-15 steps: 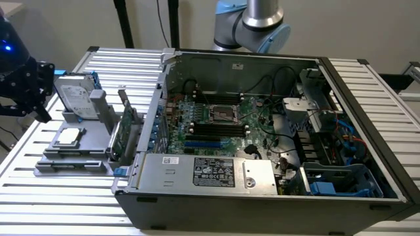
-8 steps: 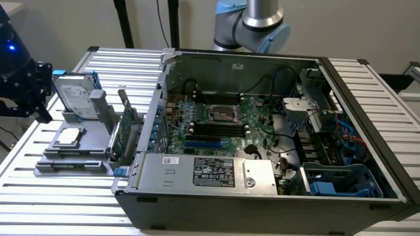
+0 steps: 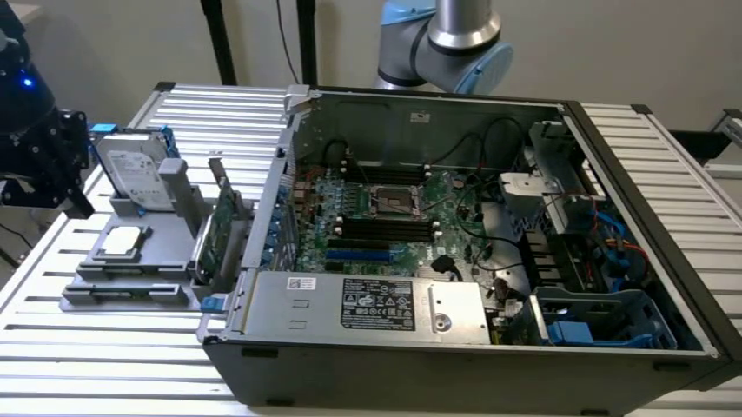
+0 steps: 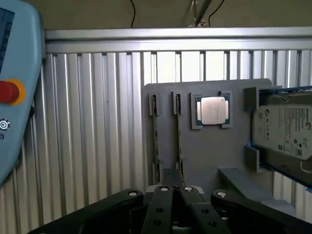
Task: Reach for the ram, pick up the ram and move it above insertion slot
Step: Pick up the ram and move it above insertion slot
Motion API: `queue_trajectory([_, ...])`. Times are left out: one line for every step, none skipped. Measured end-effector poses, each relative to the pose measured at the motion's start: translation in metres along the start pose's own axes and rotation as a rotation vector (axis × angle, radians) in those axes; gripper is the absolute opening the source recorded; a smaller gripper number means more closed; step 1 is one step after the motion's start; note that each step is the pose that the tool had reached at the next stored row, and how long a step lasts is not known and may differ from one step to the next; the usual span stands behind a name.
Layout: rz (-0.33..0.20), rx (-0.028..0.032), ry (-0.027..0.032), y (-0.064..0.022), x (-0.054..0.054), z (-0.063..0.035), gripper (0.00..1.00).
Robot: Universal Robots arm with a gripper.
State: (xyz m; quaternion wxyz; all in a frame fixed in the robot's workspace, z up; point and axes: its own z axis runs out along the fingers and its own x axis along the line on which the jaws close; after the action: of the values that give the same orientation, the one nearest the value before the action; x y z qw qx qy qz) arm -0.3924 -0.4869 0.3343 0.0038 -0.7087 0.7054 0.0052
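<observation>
The ram [image 4: 155, 146] is a thin narrow stick standing on edge in a slot of the grey holder [image 4: 209, 156]; a second similar strip [image 4: 178, 139] sits in the slot beside it. In the exterior view these slots [image 3: 128, 294] run along the holder's front end. My gripper [image 4: 175, 191] hangs well above the holder, near one end of the two slots, with its black fingers [image 4: 163, 204] pressed together and nothing between them. The black insertion slots [image 3: 383, 228] lie on the motherboard inside the open computer case [image 3: 464, 373].
The holder also carries a processor chip [image 4: 212, 110], a hard drive [image 4: 285, 131] and an upright green expansion card [image 3: 222, 228]. A pendant with a red button [image 4: 9, 91] lies on the ribbed table [image 4: 97, 146]. My black gripper hangs at the exterior view's left.
</observation>
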Motion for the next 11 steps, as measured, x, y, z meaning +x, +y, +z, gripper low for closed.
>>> queue_trajectory([-0.018,0.0002,0.0,0.0,0.0,0.0,0.11])
queue_trajectory([-0.038,0.0003,0.0001,0.0,0.0,0.0,0.11])
queue_trajectory([-0.056,0.0004,0.0001,0.0,0.0,0.0001,0.11])
queue_trajectory([-0.069,0.0008,0.0001,0.0002,0.0,0.0001,0.11])
queue_trajectory([-0.072,0.0009,0.0,0.0003,0.0,0.0002,0.11])
queue_trajectory([-0.072,0.0008,0.0001,0.0003,0.0,0.0001,0.11])
queue_trajectory([-0.072,0.0009,0.0,0.0003,0.0,0.0001,0.11])
queue_trajectory([-0.072,0.0009,0.0,0.0004,0.0,0.0001,0.12])
queue_trajectory([-0.072,0.0008,0.0001,0.0004,0.0,0.0001,0.17])
queue_trajectory([-0.072,0.0008,0.0001,0.0004,0.0,0.0001,0.17])
queue_trajectory([-0.071,0.0007,0.0002,0.0004,0.0,0.0001,0.24])
